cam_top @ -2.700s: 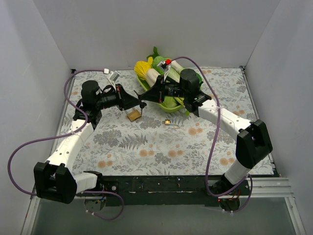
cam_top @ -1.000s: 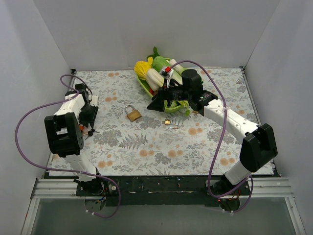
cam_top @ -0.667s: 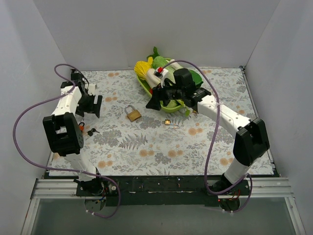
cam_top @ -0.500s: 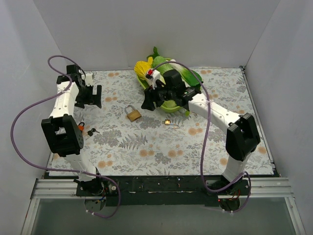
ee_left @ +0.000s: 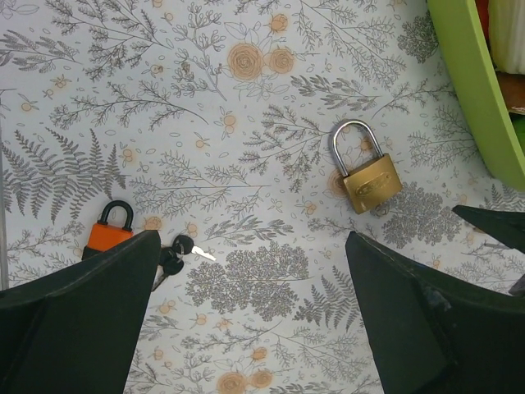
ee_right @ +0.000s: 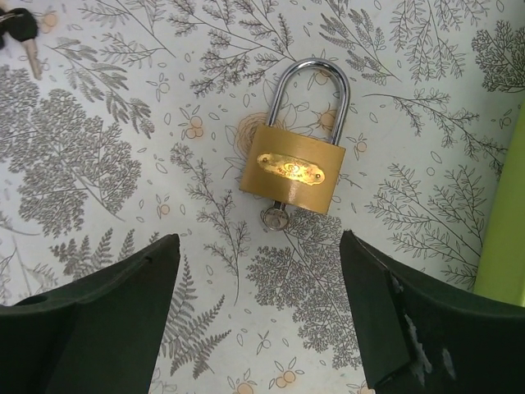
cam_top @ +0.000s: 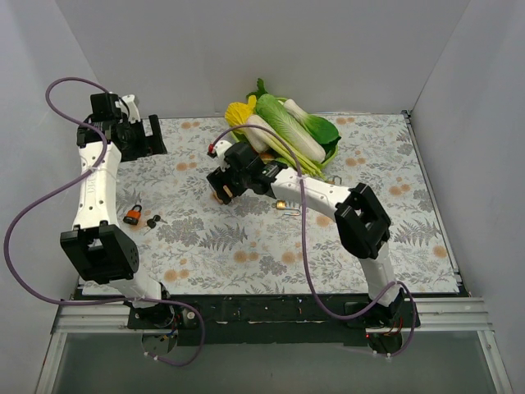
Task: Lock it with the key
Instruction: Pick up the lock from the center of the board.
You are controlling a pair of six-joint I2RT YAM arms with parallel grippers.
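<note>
A brass padlock [ee_right: 295, 167] lies flat on the floral mat, its steel shackle seated in the body and a small silver key [ee_right: 273, 217] stuck in its underside. My right gripper [ee_right: 258, 320] hovers open just above it, empty, and covers most of it in the top view [cam_top: 220, 185]. My left gripper [ee_left: 250, 328] is open and empty, raised high at the far left corner [cam_top: 150, 135]. From there it looks down on the brass padlock [ee_left: 369, 179].
An orange padlock [cam_top: 131, 216] and black-headed keys [cam_top: 154, 220] lie at the mat's left. A smaller padlock lies right of the brass padlock. A green tray [cam_top: 246, 146] of toy vegetables [cam_top: 283, 123] stands at the back.
My left gripper opened, leaving the orange padlock and keys on the mat, and moved to the far left corner. My right gripper came down over the brass padlock.
</note>
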